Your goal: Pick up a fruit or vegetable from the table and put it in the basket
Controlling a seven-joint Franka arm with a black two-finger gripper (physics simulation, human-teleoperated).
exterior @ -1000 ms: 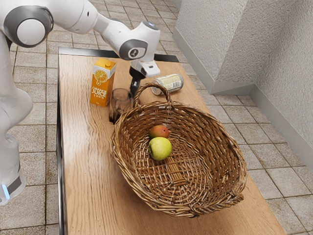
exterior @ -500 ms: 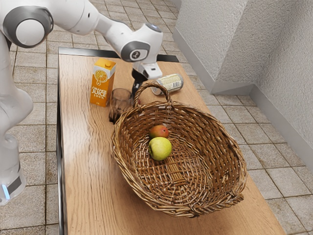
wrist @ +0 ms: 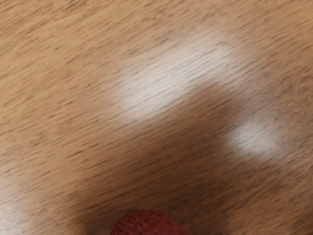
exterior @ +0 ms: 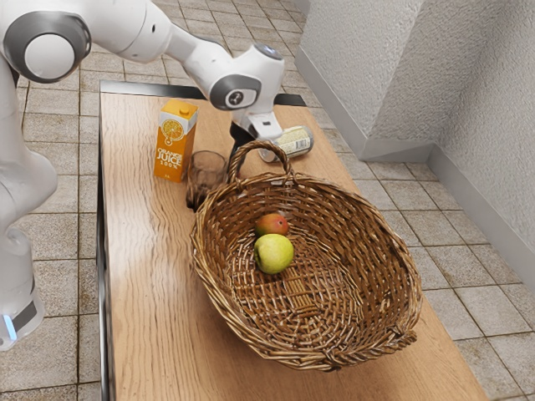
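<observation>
My gripper (exterior: 239,147) is low over the table (exterior: 146,276), behind the basket's handle, which partly covers it; its state cannot be made out. The wicker basket (exterior: 355,221) holds a yellow-green apple (exterior: 274,254) and a red-and-green fruit, mango-like (exterior: 272,225), side by side. At the wrist view's lower edge, a dark red, rough-skinned round thing (wrist: 149,224) lies in or just under my hand, mostly cut off. Whether it is held cannot be seen.
An orange juice carton (exterior: 175,140) stands upright toward the exterior view's left. A dark see-through glass (exterior: 206,173) stands between it and the basket. Behind the handle, close to my hand, a can (exterior: 294,143) lies on its side.
My hand has shifted slightly toward the exterior view's right, nearer the can. The basket, both fruits in it, the carton, glass and can stay where they were.
</observation>
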